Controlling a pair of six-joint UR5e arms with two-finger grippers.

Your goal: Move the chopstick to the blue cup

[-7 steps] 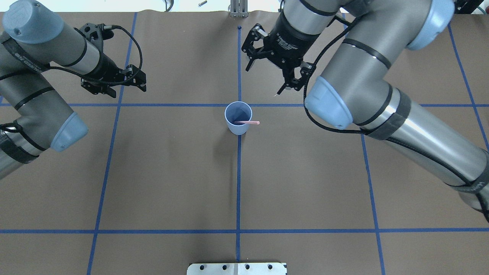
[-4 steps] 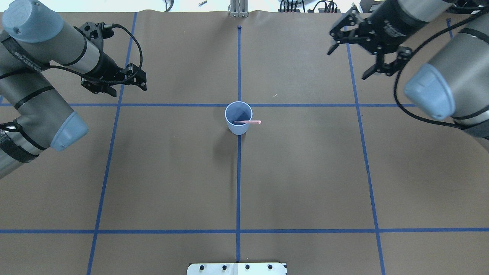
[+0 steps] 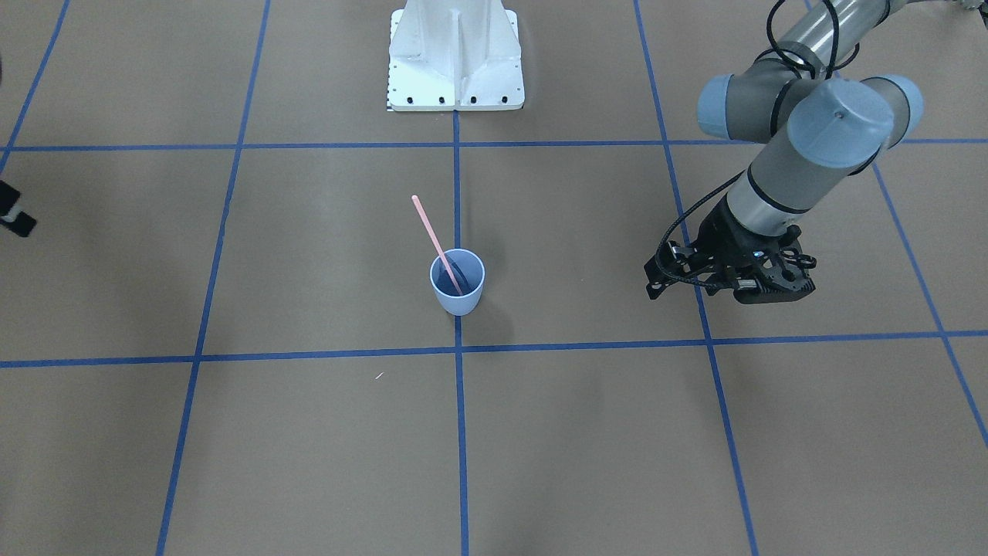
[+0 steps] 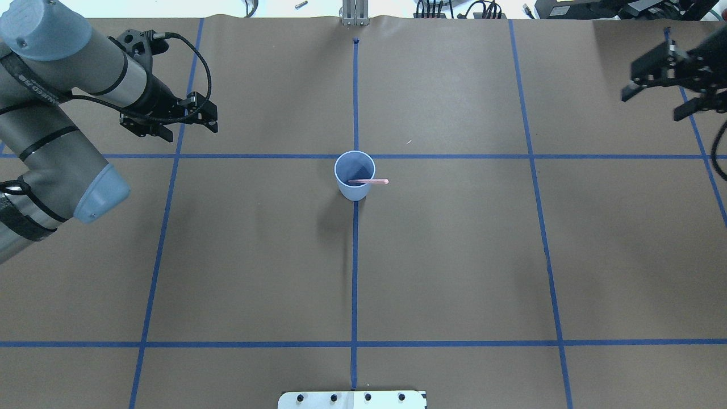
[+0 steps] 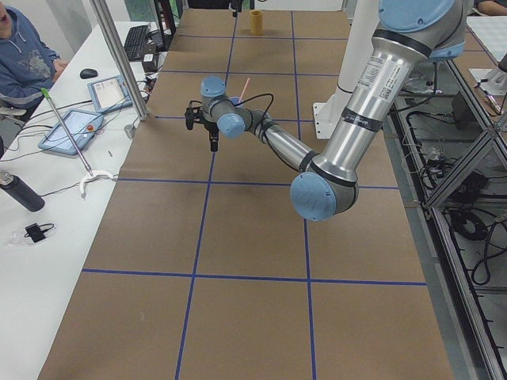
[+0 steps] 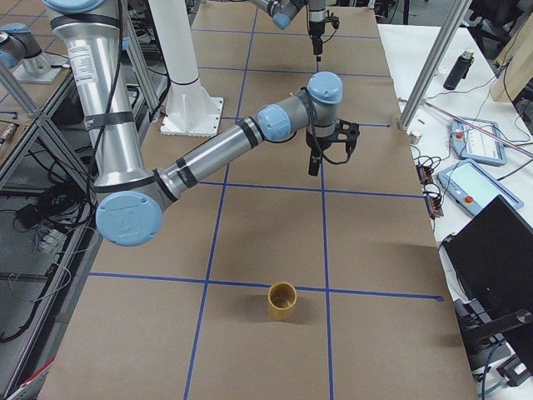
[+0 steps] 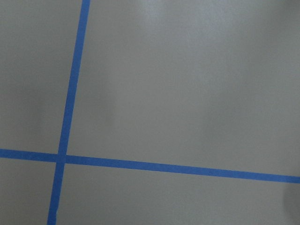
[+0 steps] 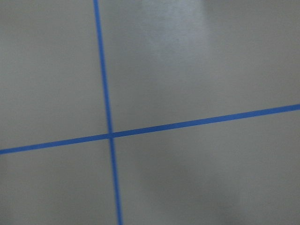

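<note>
Blue cup [image 4: 353, 169] stands upright at centre frame on the brown surface [image 4: 454, 255]. Pink chopstick [image 4: 370, 182] sits inside it, leaning on the rim with its top end protruding. Beyond, upper left: left pincer [image 4: 192, 134] spread wide, empty. Upper right edge: right pincer [image 4: 650, 108] spread wide, empty, well apart from the cup.

Your overhead camera sits behind the robot's base [image 4: 352, 399] and looks forward and down on the counter [image 4: 454, 255]; your front-facing camera faces it from across, steeply downward. Both hold the blue cup [image 4: 349, 170] mid-frame. Your two side cameras look along the counter from opposite ends. Each wrist camera hangs close over blue tape lines [image 7: 70, 103].
</note>
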